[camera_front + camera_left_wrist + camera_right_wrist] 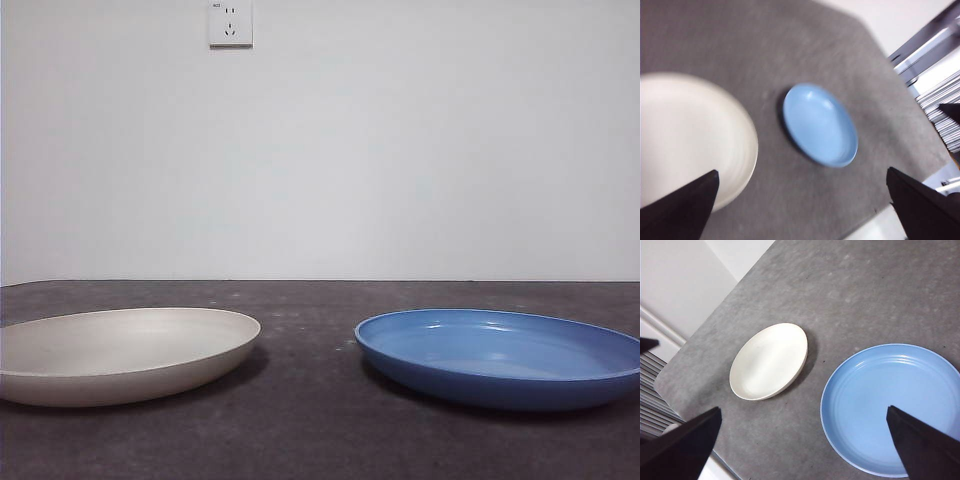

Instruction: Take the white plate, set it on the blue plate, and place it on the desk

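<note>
Both the left gripper [800,210] and right gripper [802,450] hang spread wide and empty, above the white plate [687,140] and blue plate [892,407] respectively.

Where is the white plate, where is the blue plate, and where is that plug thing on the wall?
white plate [115,345], front view, on its inner surface.
blue plate [490,345], front view, on its inner surface.
wall socket [230,22], front view, on the middle of its white faceplate.
</note>
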Available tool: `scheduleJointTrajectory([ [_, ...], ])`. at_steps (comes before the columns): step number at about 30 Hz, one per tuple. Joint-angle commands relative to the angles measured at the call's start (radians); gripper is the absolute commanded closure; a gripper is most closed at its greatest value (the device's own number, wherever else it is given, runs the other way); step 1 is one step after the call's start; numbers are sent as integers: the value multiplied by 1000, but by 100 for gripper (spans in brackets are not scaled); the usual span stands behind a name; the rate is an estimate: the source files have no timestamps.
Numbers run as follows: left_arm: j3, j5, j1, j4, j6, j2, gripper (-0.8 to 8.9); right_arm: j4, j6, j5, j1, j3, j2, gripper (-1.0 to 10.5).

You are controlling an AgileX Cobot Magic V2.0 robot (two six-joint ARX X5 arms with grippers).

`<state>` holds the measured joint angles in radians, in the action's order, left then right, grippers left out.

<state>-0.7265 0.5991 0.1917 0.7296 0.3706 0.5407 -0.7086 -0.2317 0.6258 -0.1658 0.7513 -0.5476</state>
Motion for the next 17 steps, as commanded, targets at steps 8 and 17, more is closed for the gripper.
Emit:
scheduleJointTrajectory([
  [8,-21,63,-146,45,-16,281,225,-23,3,6,-4,16,-4,331],
  [17,-21,63,-269,-31,-64,561,260,-37,4,6,-5,16,-5,331],
])
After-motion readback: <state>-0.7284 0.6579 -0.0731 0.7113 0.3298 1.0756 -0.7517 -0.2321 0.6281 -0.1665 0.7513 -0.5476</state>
